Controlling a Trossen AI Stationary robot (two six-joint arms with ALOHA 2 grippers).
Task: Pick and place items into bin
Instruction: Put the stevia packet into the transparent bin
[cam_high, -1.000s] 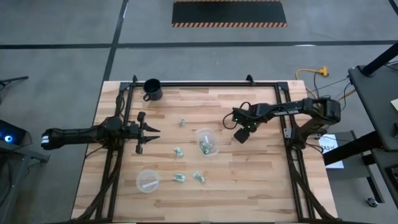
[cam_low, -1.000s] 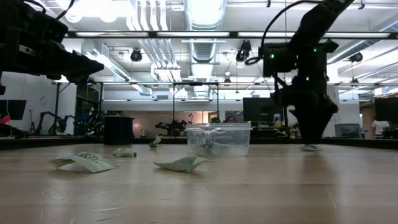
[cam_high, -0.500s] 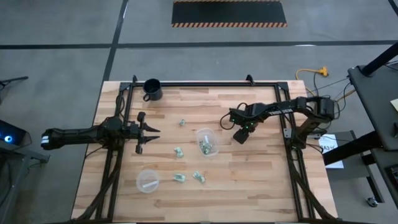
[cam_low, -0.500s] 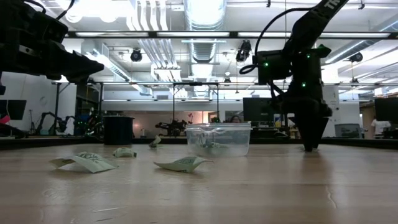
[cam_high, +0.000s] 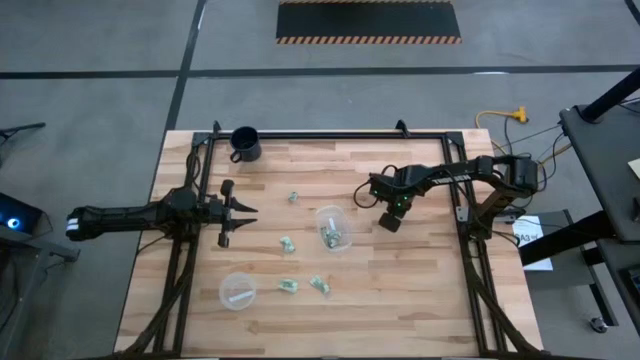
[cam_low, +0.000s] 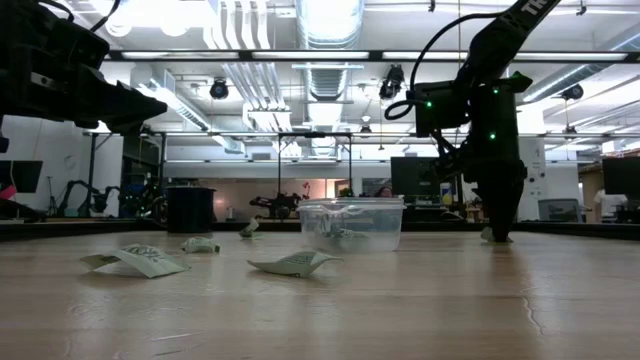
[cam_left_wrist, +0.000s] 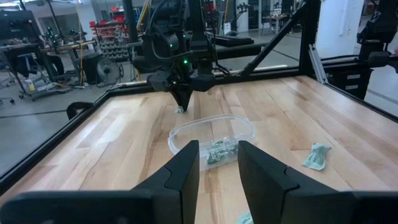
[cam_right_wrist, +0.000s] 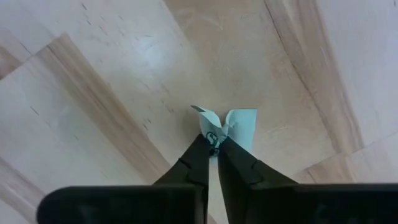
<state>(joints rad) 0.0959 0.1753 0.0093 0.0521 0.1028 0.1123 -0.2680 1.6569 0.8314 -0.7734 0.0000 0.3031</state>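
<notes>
Several wrapped items (cam_high: 333, 238) are already gathered in the clear tub (cam_high: 331, 216) at mid-table, while four (cam_high: 287, 244) are left loose on the wood around it. One more piece (cam_right_wrist: 231, 127) is pinched on the table by the right gripper (cam_right_wrist: 212, 144), just beside the tub. The left gripper (cam_high: 243, 209), slightly parted, is held idle; a black mug (cam_high: 245, 144) and clear dish (cam_high: 237, 291) are clear of the path.

We see the bin (cam_high: 331, 228), a low oval clear tub, standing upright near the middle of the counter (cam_high: 420, 300) with several pale-green and white wrapped items (cam_high: 333, 236) heaped inside it. Four more wrapped items lie loose on the wood around it: one (cam_high: 293, 197) beyond it toward the far edge, one (cam_high: 287, 243) just beside it, and two (cam_high: 289, 286) (cam_high: 320, 285) side by side nearer the front edge. A further pale-green item (cam_right_wrist: 229, 126) lies flat on the counter to the bin's right, pinched at its crumpled middle by the tips of the right claw (cam_right_wrist: 212, 144).
</notes>
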